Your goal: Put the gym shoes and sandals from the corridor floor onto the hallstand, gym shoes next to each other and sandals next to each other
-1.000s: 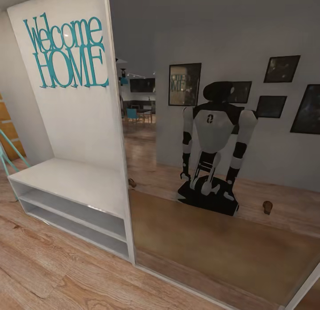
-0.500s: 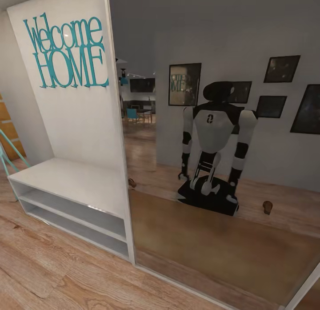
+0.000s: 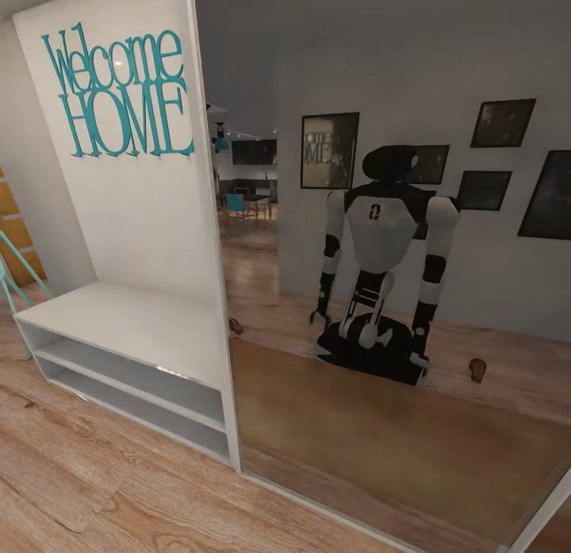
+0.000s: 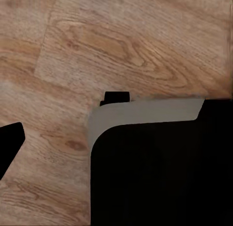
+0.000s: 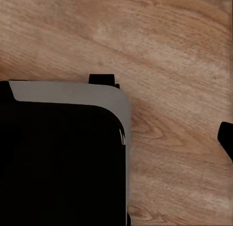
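Tool jaws cannot be judged open or closed; in both wrist views the robot's black base [image 4: 160, 172] is seen over the floor [image 4: 121, 41]. A sandal [image 3: 477, 369] is reflected in the mirror [image 3: 381, 426], lying on the floor well apart from the reflected tools.

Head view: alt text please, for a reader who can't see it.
A tall wall mirror reflects the white-and-black robot, arms hanging down, standing on a wood plank floor. Beside the mirror stands a white two-shelf bench with a tall panel reading "Welcome HOME" in teal.

Reflected in the mirror [image 3: 396, 426]: white torso [image 3: 381, 232] with dark chest mark, black head, white-and-black arms, black base [image 3: 373, 355] edged grey.
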You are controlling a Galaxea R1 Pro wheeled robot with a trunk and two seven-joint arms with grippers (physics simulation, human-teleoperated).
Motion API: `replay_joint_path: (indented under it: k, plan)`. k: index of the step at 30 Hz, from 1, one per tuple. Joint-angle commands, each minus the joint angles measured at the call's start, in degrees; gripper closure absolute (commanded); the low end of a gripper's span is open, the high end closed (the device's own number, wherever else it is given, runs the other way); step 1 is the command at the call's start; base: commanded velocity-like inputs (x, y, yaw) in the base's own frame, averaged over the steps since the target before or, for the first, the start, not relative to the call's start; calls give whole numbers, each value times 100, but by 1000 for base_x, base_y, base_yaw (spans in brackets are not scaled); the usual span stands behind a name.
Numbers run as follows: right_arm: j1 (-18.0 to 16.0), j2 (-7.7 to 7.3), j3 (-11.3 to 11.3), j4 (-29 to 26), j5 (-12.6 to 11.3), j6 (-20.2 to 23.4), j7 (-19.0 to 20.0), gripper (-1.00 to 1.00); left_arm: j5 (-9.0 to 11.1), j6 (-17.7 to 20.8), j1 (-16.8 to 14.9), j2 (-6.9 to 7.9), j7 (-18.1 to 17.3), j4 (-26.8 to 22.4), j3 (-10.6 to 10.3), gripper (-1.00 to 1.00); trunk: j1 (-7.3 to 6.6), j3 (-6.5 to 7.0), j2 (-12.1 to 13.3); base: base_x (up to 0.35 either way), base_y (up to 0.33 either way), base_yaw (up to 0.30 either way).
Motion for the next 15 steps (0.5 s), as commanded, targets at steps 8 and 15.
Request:
replay_joint_path:
  k: [8, 15]
  plan:
    - [-7, -3, 0, -2049, -7, -461, 40, -100, 10, -711, -258, -6, -44, -723, -6, -100, 0, -6, -3, 0, 0, 0]
    - [-7, 11, 23, -2089, 13, -1041, 57, -100, 18, -814, -333, -15, -52, -870, -3, -100, 0, -6, -3, 0, 0, 0]
